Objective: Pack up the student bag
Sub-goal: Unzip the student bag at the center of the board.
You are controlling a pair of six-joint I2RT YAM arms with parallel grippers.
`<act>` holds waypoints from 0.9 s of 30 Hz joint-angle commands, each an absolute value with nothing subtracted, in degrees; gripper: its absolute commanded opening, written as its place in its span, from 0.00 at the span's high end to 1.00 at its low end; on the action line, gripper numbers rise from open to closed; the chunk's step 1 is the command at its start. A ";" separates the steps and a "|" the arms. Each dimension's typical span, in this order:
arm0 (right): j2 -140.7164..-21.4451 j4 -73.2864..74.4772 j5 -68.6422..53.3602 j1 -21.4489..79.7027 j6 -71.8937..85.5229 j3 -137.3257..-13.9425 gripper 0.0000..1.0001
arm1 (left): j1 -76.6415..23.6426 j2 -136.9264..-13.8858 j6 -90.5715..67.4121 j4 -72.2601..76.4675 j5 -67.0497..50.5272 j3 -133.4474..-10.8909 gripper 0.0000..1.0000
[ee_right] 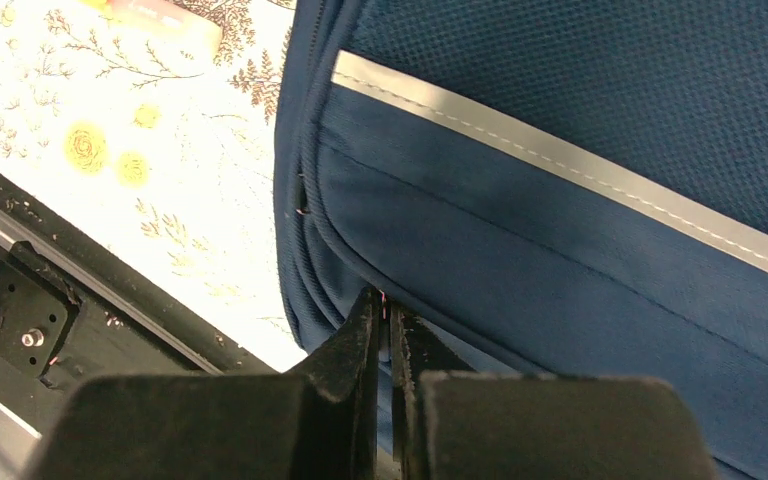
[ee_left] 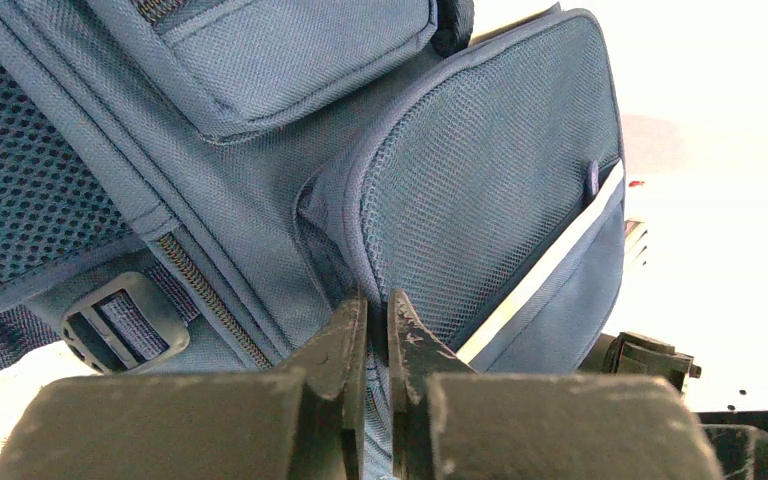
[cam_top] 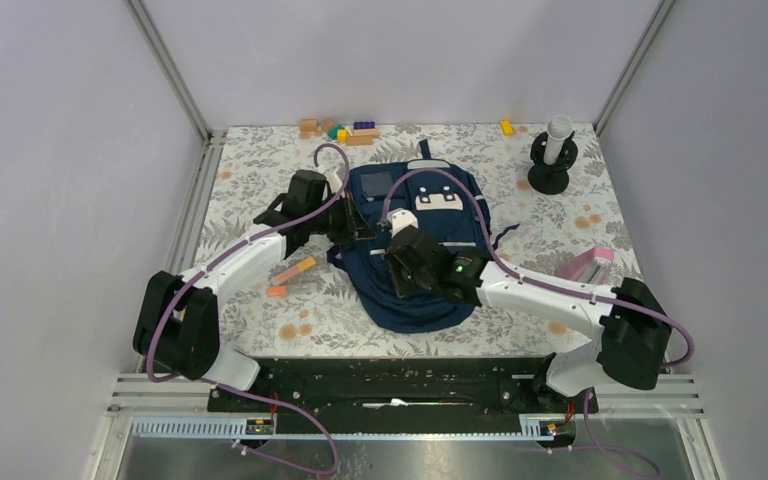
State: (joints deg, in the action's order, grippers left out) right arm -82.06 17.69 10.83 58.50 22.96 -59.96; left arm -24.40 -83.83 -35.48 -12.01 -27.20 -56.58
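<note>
Student bag (cam_top: 415, 305) pinched in right hand (ee_right: 384, 312).

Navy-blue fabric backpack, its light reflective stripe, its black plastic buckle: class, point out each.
Navy-blue fabric backpack (cam_top: 402, 310): top view, lower front panel.
Light reflective stripe (ee_right: 560, 165): right wrist view, its middle.
Black plastic buckle (ee_left: 168, 328): left wrist view, right frame edge.

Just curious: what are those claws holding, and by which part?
Both pinch the student bag: left claw beside its mesh pocket, right claw near the reflective stripe.
</note>
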 commanded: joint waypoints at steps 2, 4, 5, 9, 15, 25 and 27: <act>-85.19 10.55 9.23 60.48 22.58 -65.39 1.00 | -26.10 -81.76 -37.52 -6.38 -34.45 -56.36 1.00; -86.09 10.49 9.71 60.85 21.78 -66.44 1.00 | -26.10 -81.66 -37.57 -6.38 -34.45 -56.26 1.00; -86.46 10.54 9.94 60.94 21.45 -66.95 1.00 | -26.10 -81.55 -37.61 -6.32 -34.50 -56.25 1.00; -87.65 9.04 10.82 61.08 20.47 -68.12 1.00 | -26.10 -81.43 -37.79 -6.12 -34.53 -56.24 1.00; -90.69 8.62 10.91 61.08 16.88 -71.75 1.00 | -25.93 -80.95 -38.21 -5.67 -34.75 -56.05 1.00; -94.13 5.96 11.21 61.00 8.86 -73.95 1.00 | -25.62 -78.45 -39.11 -4.48 -36.45 -55.59 1.00; -93.82 5.03 11.13 61.00 8.27 -73.75 1.00 | -25.11 -78.17 -39.03 -4.49 -36.87 -55.70 1.00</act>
